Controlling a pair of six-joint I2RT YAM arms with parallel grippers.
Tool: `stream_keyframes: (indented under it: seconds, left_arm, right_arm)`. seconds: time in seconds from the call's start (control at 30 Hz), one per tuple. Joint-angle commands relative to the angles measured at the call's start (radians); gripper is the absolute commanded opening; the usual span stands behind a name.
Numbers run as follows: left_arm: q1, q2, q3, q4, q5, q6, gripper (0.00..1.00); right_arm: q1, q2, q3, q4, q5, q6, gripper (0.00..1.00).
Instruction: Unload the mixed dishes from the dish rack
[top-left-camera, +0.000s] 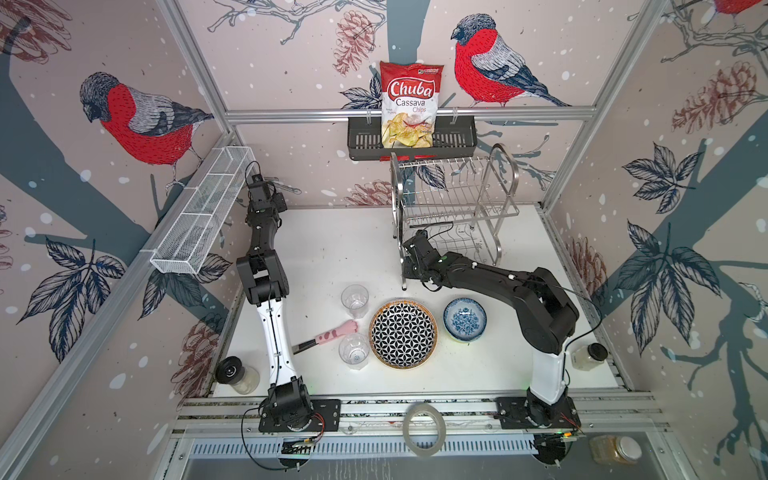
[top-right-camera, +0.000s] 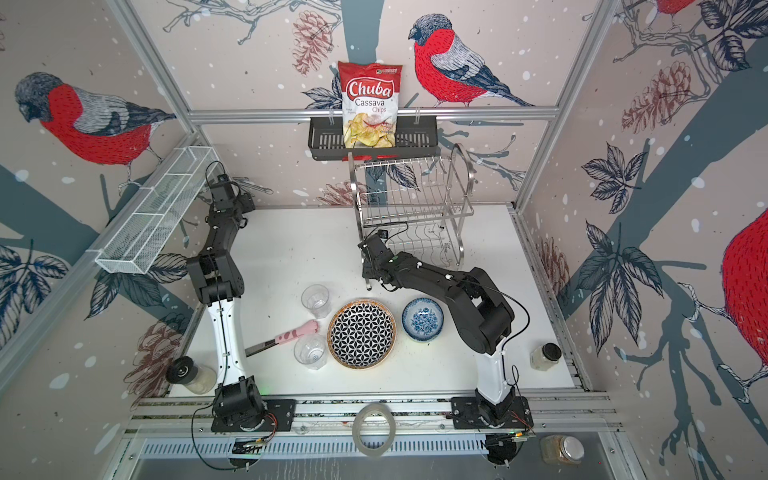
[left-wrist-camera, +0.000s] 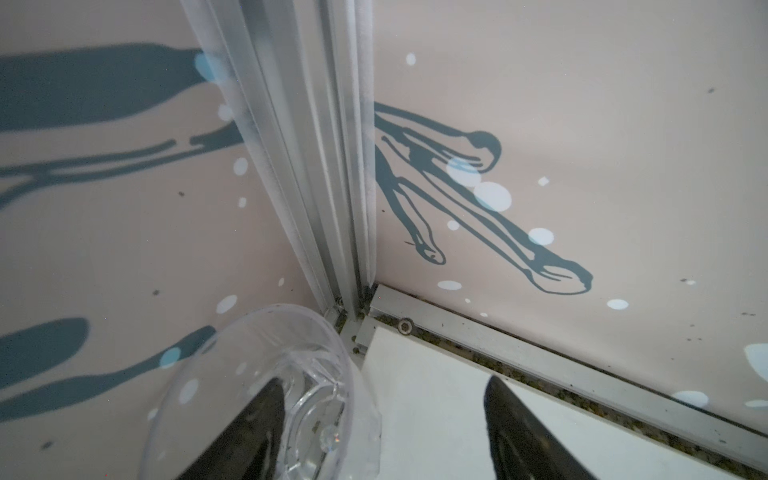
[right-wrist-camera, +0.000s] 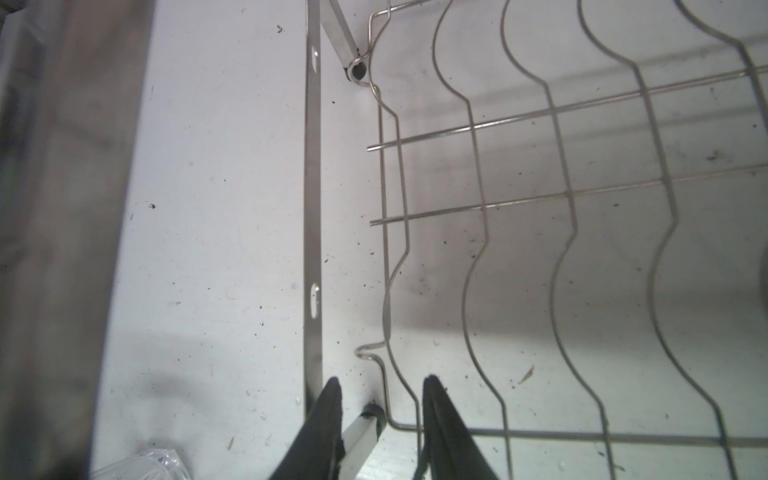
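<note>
The dish rack (top-left-camera: 453, 208) (top-right-camera: 411, 199) stands at the back right with both wire shelves bare. On the table in both top views are two clear glasses (top-left-camera: 355, 299) (top-left-camera: 354, 351), a black-and-white geometric plate (top-left-camera: 403, 334) and a blue-floral bowl (top-left-camera: 464, 318) with a lime rim under it. The left arm (top-left-camera: 262, 232) reaches into the back left corner. There my left gripper (left-wrist-camera: 382, 380) is open, and a third clear glass (left-wrist-camera: 266, 395) stands over one finger. My right gripper (right-wrist-camera: 382, 379) is open low at the rack's front left leg (right-wrist-camera: 365, 424), which lies between its fingers.
A pink paw-handled utensil (top-left-camera: 332, 332) lies beside the glasses. A chips bag (top-left-camera: 409, 104) sits in the black wall basket (top-left-camera: 365, 141). A white mesh basket (top-left-camera: 203, 216) runs along the left wall. Jars (top-left-camera: 237, 374) (top-left-camera: 590, 355) stand at the front corners, and a tape roll (top-left-camera: 424, 430) lies on the rail.
</note>
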Motion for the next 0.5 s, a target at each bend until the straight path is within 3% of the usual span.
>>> stream_keyframes:
  seconds: [0.0,0.23,0.47]
  left_arm:
    - [0.002,0.007,0.012,0.048,0.037,-0.003,0.7]
    - [0.002,0.01,-0.001,-0.018,0.121,-0.012,0.65]
    - [0.002,-0.016,-0.025,-0.072,0.146,0.004,0.46]
  right_arm:
    - [0.006,-0.002,-0.003,-0.064,-0.038,0.013,0.35]
    - [0.004,-0.008,-0.011,-0.055,-0.04,0.013,0.34]
    - [0.005,-0.028,-0.038,-0.036,-0.038,0.019,0.34]
